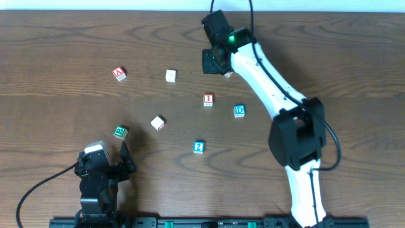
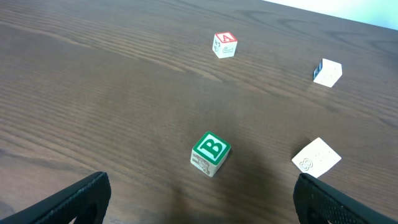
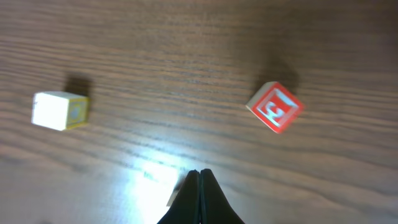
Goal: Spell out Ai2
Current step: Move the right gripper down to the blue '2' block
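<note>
Your left gripper point(image 2: 202, 183) stands wide open and empty, near the B block point(image 2: 210, 154). Your right gripper point(image 3: 198, 177) has its jaws pressed together on nothing, above the worktop point(image 3: 186, 62).

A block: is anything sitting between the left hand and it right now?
Yes. The green B block sits right ahead of the open left hand, on the line to the A block farther out. Past it, nothing else lies on that line.
</note>
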`<action>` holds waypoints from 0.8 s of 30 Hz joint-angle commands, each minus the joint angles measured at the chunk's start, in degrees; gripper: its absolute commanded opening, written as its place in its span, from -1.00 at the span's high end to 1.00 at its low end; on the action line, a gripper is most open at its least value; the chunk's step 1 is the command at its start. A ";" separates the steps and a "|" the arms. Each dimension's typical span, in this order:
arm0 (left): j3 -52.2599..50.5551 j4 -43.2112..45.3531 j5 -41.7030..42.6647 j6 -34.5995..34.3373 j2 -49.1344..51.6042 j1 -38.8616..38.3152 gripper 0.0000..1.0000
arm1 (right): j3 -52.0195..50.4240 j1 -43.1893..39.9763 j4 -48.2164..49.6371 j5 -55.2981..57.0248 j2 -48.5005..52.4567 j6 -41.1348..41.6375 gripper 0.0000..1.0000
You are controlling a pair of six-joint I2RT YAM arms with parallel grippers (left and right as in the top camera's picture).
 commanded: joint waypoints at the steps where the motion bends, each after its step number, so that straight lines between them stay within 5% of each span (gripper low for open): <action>1: -1.03 0.09 -0.17 0.42 -0.26 0.20 -0.90 | 1.53 0.70 -1.66 1.18 -4.92 -0.90 0.97; 16: -1.03 0.09 -0.17 0.42 -0.26 0.20 -0.91 | 0.61 8.98 -12.79 1.51 -11.50 3.23 0.98; 24: -1.03 0.09 -0.17 0.42 -0.26 0.20 -0.90 | -13.99 13.70 -6.67 4.20 -20.90 8.33 0.98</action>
